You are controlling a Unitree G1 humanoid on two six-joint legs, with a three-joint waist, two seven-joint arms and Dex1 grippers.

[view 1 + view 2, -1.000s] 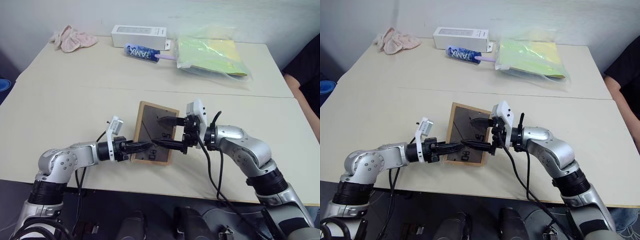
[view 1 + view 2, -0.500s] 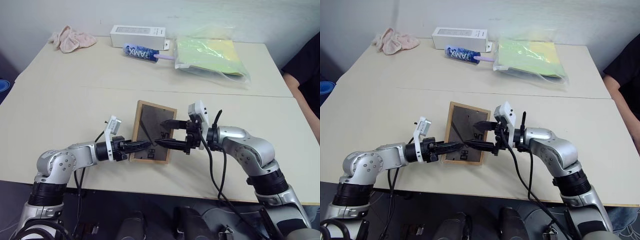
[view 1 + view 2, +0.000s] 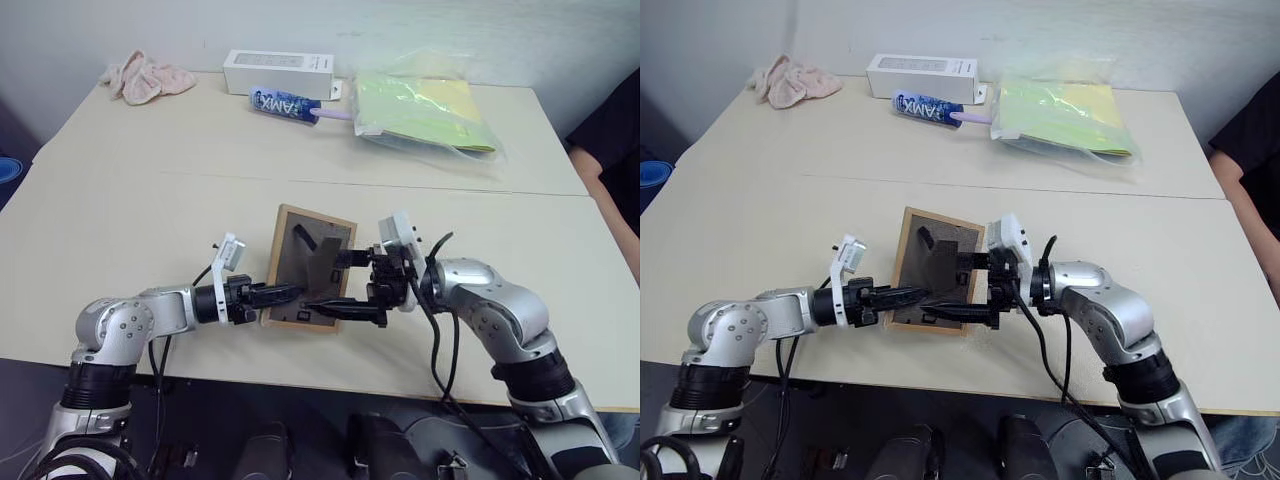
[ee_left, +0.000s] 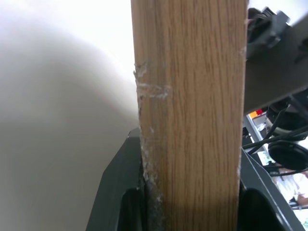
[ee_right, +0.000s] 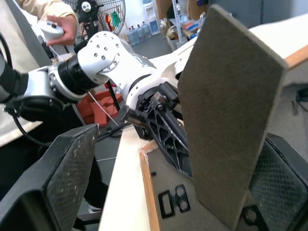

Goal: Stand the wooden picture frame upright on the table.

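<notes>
The wooden picture frame (image 3: 292, 262) is tilted over the table (image 3: 130, 210) near its front edge, dark grey back toward me. My left gripper (image 3: 286, 293) is shut on the frame's lower left wooden edge (image 4: 192, 120). The fold-out stand (image 3: 326, 256) juts out from the back. My right gripper (image 3: 325, 282) is open and reaches in from the right. In the right wrist view the stand (image 5: 231, 106) rises between its spread fingers (image 5: 67, 178) without either pad pressing it. The picture side is hidden.
At the far side lie a pink cloth (image 3: 147, 77), a white box (image 3: 277, 72), a blue tube (image 3: 285, 104) and a plastic bag of yellow-green sheets (image 3: 425, 112). A person's arm (image 3: 605, 160) shows at the right edge, and a hand with a controller (image 5: 62, 24) behind.
The stand has swung out from the frame's back. My right gripper has drawn back a little toward me and turned, still open. The left gripper keeps its hold in place.
</notes>
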